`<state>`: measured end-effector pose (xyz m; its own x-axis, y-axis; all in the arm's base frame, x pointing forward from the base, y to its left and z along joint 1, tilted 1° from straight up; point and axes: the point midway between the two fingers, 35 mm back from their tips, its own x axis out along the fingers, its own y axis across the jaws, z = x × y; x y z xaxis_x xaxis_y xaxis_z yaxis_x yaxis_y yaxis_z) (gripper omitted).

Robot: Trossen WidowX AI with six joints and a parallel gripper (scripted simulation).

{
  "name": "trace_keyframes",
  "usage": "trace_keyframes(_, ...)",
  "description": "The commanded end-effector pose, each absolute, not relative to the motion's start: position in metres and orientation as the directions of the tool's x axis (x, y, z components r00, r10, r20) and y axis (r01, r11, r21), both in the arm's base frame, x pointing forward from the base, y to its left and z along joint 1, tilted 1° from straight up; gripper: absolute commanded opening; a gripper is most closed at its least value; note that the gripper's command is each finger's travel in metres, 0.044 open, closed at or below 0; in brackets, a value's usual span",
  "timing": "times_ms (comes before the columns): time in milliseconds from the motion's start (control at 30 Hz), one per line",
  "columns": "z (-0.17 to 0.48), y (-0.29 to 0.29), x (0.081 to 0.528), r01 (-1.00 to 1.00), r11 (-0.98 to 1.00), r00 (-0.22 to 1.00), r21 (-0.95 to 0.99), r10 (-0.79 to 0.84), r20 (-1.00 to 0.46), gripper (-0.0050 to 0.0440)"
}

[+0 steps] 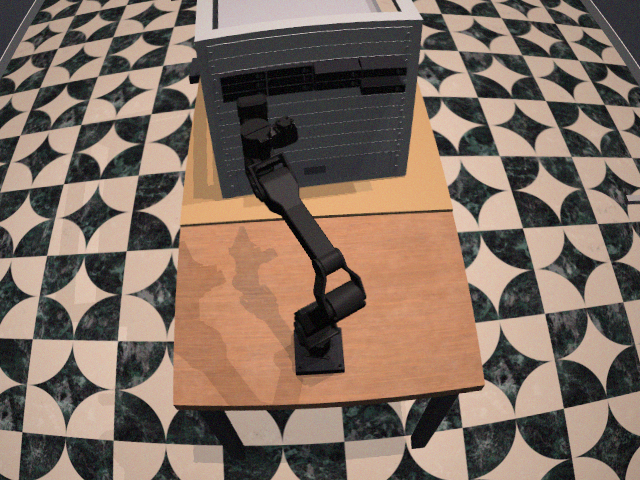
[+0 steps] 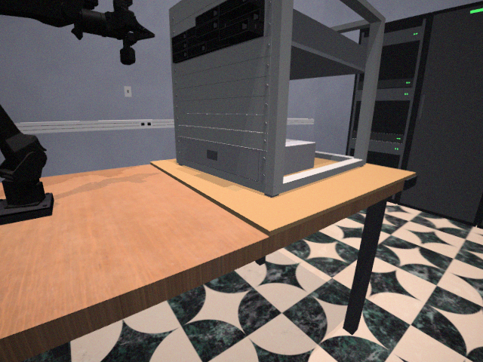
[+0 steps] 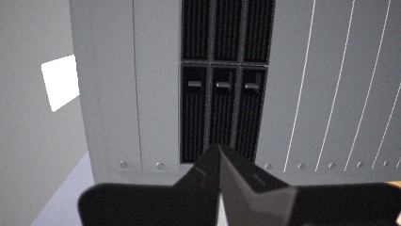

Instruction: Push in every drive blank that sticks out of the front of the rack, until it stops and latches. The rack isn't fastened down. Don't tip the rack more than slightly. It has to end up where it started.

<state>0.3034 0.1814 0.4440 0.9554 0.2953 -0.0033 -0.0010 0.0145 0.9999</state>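
The grey rack [image 1: 310, 149] [image 2: 222, 93] [image 3: 108, 118] stands upright on the tan board. Its dark bays form three rows and four columns. The top blank of the third column [image 1: 337, 66] [image 2: 205, 17] sticks out. In the rightmost column, the top blank [image 1: 383, 63] and the bottom blank [image 1: 382, 85] stick out. In the wrist view the leftmost column's three blanks [image 3: 194, 113] [image 3: 222, 110] [image 3: 248, 113] look level with each other. My gripper [image 2: 153, 35] [image 3: 216, 151] is shut and empty, in front of that column's left end; a gap to the rack shows in the exterior view.
The tan board [image 1: 413, 198] [image 2: 312, 194] lies on the wooden table [image 1: 403, 310] [image 2: 117, 253], whose side edges are near the rack. My arm [image 1: 305, 227] reaches across to the rack's left side. The wrist camera [image 1: 284, 130] [image 2: 127, 55] sits beside the gripper. A tall dark cabinet [image 2: 444, 117] stands behind.
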Motion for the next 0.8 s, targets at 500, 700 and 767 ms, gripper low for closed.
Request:
trace_keyframes(500,0.457,0.201,0.31,-0.019,0.004,0.957,1.0,0.289,0.017,-0.005)
trace_keyframes(700,0.458,0.202,0.314,-0.019,0.004,0.957,1.0,0.289,0.017,-0.005)
trace_keyframes(767,0.458,0.206,0.325,-0.019,0.004,0.957,1.0,0.289,0.017,-0.005)
